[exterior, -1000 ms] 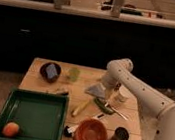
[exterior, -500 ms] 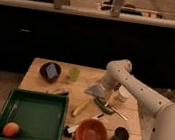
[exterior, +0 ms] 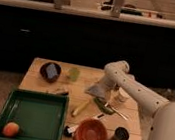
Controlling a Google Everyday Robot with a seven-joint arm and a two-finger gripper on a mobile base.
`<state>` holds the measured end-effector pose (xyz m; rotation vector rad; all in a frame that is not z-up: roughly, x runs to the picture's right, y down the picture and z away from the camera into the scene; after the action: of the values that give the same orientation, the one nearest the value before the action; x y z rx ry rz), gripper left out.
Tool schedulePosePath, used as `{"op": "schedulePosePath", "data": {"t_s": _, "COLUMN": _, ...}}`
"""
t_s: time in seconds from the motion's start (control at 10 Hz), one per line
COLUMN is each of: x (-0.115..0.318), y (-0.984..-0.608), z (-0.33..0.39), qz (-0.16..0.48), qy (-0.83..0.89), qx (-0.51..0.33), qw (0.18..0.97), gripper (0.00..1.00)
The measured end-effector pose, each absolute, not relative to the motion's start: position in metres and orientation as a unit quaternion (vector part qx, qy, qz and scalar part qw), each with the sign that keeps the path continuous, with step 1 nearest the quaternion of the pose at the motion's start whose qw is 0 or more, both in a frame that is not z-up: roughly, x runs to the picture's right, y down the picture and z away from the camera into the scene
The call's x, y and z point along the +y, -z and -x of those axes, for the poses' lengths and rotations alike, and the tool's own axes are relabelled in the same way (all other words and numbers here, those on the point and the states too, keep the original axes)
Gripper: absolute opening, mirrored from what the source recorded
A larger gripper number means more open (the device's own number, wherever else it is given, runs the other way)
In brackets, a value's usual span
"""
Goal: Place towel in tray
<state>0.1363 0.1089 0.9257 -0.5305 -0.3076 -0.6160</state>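
Gripper [exterior: 102, 87] low over table [exterior: 37, 82], at top edge of grey towel [exterior: 95, 91]; grip state we cannot tell. Arm [exterior: 131, 88] bends at white elbow above gripper, then runs off right and toward us. Towel crumpled on wood, outside tray. Green tray [exterior: 37, 114] well left and nearer us, orange fruit [exterior: 11, 129] in its near corner. White cup [exterior: 122, 96] just right. Yellow stick [exterior: 80, 107] and red bowl [exterior: 91, 134] nearer us.

Pincer [exterior: 104, 86] at towel [exterior: 95, 91], well apart from tray [exterior: 37, 117].

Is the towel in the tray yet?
Out. The towel lies on the table, right of the green tray, with the gripper at it.
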Motion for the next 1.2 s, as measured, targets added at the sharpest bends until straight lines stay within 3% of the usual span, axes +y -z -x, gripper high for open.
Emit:
{"op": "schedulePosePath", "data": {"t_s": 0.4, "x": 0.106, "y": -0.937, "z": -0.142, "qz": 0.263, "qy": 0.321, "qx": -0.141, "qw": 0.899, "gripper": 0.80}}
{"op": "schedulePosePath", "data": {"t_s": 0.5, "x": 0.103, "y": -0.942, "z": -0.141, "qz": 0.265, "qy": 0.326, "qx": -0.140, "qw": 0.897, "gripper": 0.74}}
{"op": "schedulePosePath", "data": {"t_s": 0.7, "x": 0.101, "y": -0.944, "z": -0.141, "qz": 0.265, "qy": 0.330, "qx": -0.141, "qw": 0.895, "gripper": 0.58}}
{"op": "schedulePosePath", "data": {"t_s": 1.2, "x": 0.096, "y": -0.949, "z": -0.139, "qz": 0.263, "qy": 0.332, "qx": -0.150, "qw": 0.893, "gripper": 0.06}}
